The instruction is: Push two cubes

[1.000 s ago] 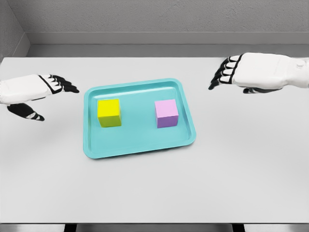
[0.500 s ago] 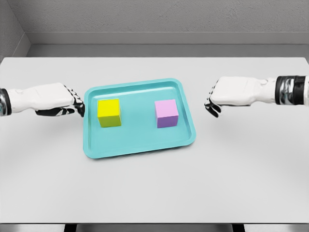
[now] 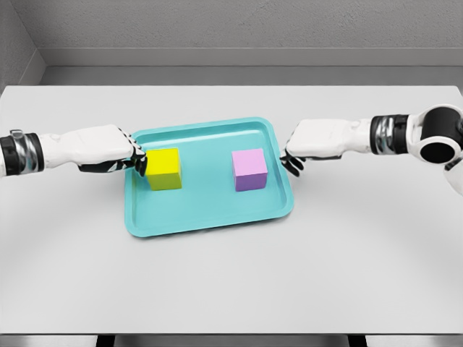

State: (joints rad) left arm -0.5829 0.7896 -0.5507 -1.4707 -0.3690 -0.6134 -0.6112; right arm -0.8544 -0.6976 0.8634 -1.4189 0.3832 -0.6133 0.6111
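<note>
Closing in from both sides over the last second, the left robot hand (image 3: 108, 148), fingers curled, now touches the yellow cube (image 3: 164, 168); the right robot hand (image 3: 312, 141), also curled, reaches the tray (image 3: 210, 213) rim, short of the purple cube (image 3: 249, 170). Pushing looks imminent.

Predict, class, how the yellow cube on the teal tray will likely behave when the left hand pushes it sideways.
The yellow cube sits flat on the smooth teal tray, so it will probably slide rather than roll. It looks as wide as it is tall, so tipping seems unlikely. The left hand meets its side; an off-centre push might twist it.
</note>
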